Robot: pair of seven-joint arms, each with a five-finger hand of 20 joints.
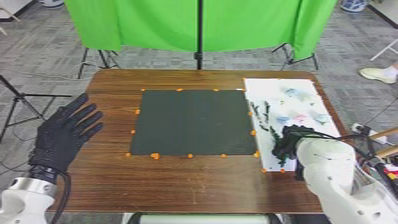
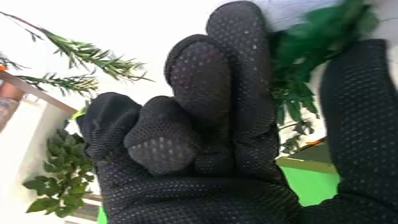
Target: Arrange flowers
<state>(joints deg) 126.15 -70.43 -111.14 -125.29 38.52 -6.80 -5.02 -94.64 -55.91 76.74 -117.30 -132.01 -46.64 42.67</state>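
Left robot hand, left of frame: fingers straight, apart. Centre: dark mat on surface. Right, on white board: green stems; pale flowers. Right robot hand, lower right, at dark green foliage; clamped or not, cannot tell.

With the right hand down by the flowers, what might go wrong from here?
The right hand sits very near the pale blooms, so reaching forward might knock them. The leafy greenery right by its glove could snag or get crushed. The thin sprigs lie close by, so a leftward sweep may push them onto the black mat.
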